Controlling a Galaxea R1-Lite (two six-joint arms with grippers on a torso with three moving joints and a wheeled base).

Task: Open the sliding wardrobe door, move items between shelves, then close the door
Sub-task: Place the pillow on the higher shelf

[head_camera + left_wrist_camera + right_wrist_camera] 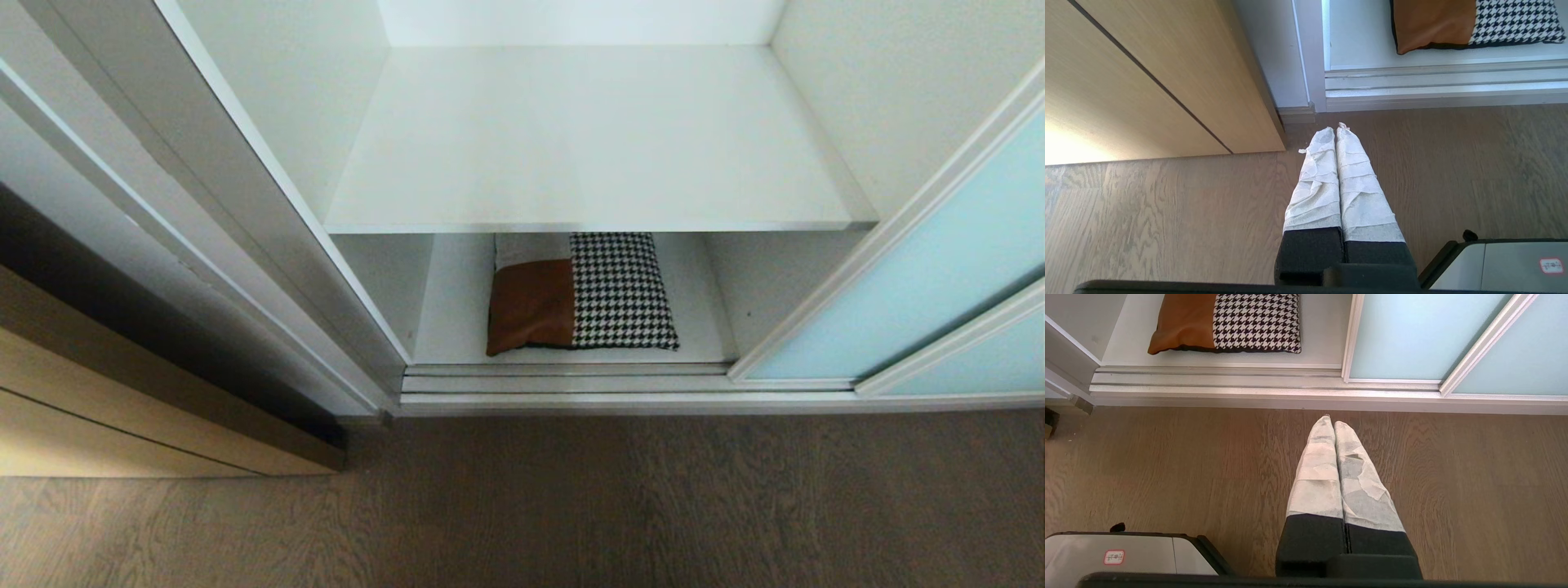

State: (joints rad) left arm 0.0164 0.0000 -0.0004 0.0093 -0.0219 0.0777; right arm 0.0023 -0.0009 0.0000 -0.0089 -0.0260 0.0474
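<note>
Houndstooth cushion (581, 292) lies on the lower shelf (702, 327); both grippers clenched, empty; label unreadable.

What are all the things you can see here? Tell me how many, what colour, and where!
cushion: one, tan-brown, black-and-white houndstooth and pale grey, lying flat on the bottom shelf.
shelves: two, white; upper shelf bare, bottom shelf under the cushion.
sliding wardrobe door: one, pale aqua-blue glass with a white frame, slid to the right so the wardrobe is open; a second blue panel overlaps it.
door tracks: white-silver, along the wardrobe's front edge.
wooden panel: one, tan, left of the wardrobe.
floor: brown wood, in front.
left gripper: one, white-wrapped, shut, above the floor.
right gripper: one, white-wrapped, shut, above the floor.
</note>
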